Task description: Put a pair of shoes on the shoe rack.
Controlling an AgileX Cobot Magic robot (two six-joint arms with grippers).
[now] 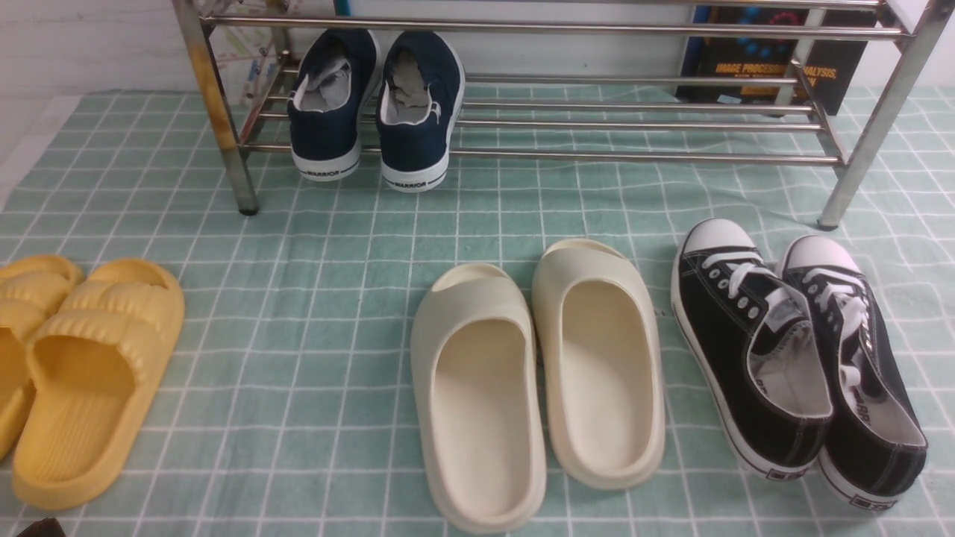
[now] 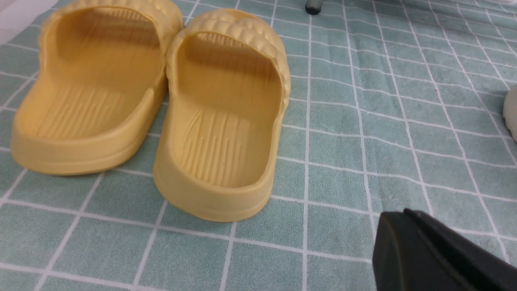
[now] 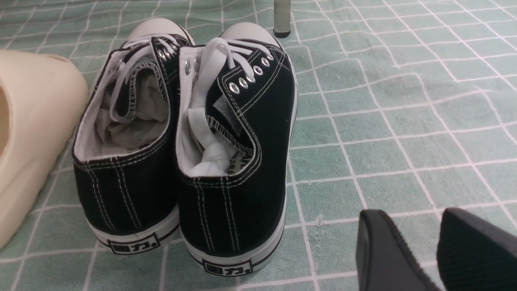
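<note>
Both grippers empty: right gripper (image 3: 438, 250) with fingers a little apart over bare cloth (image 3: 404, 121) just right of the black sneakers (image 3: 185, 153); left gripper (image 2: 440, 254) showing one finger only, spread impossible to tell, near the yellow slides (image 2: 161, 109). Farther off, navy shoes (image 1: 375, 104) already side by side on the rack (image 1: 642, 155), lower shelf, far left, heels outward. Placing step apparently done; next, probably only keeping clear, holding nothing.
</note>
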